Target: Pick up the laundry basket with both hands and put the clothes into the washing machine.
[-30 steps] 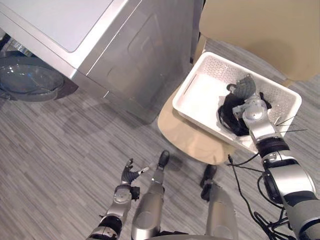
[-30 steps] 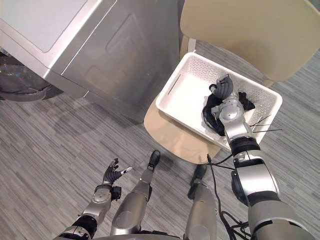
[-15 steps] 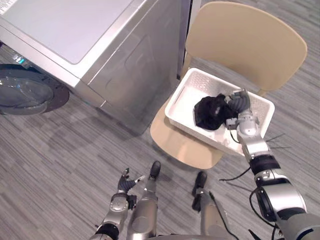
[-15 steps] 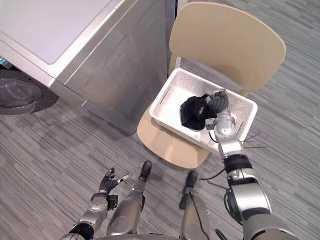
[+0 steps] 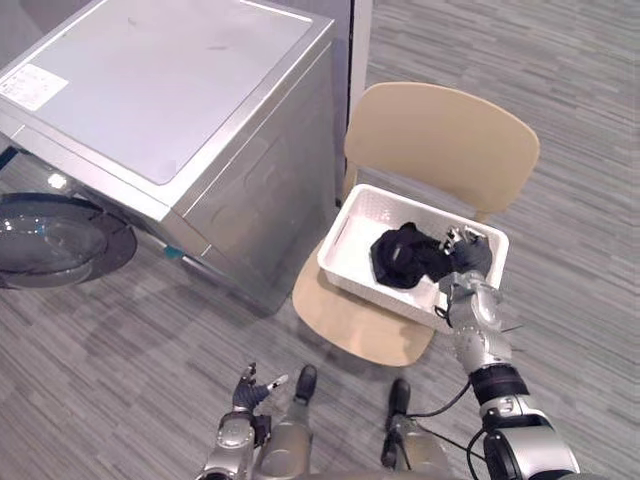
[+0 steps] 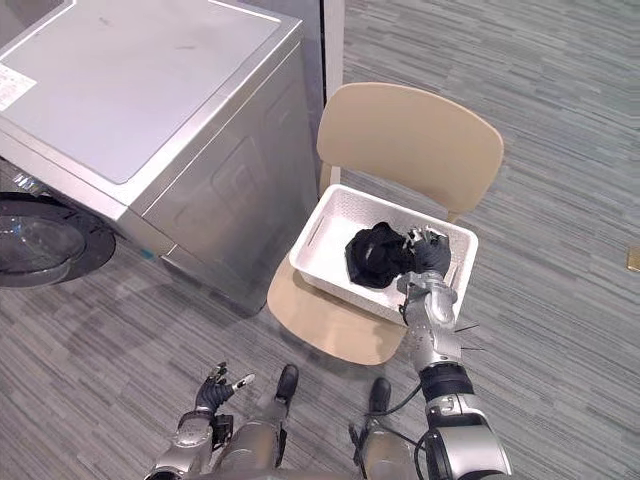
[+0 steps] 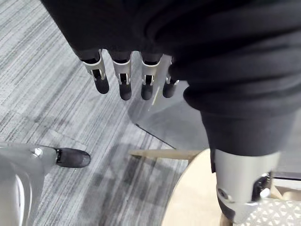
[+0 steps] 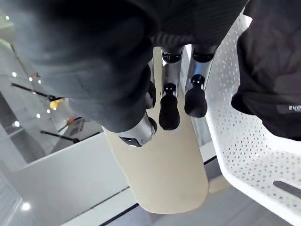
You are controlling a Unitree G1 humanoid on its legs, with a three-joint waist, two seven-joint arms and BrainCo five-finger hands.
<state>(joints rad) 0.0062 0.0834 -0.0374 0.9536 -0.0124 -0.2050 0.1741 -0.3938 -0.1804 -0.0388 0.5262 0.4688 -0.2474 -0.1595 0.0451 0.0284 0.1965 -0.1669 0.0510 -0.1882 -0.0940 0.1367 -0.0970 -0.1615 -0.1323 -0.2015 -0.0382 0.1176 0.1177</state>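
Right robot hand, fingers relaxed, hovers at the laundry basket beside black clothes; left robot hand hangs slack.

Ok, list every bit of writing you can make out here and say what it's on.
White sticker on a top corner of the washing machine: print too small to read.
Small white marking on the black clothes in the basket: too blurred to read.
No other writing that I can make out.

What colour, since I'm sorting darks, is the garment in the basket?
Black garment, clearest in the left eye view, inside the white basket.
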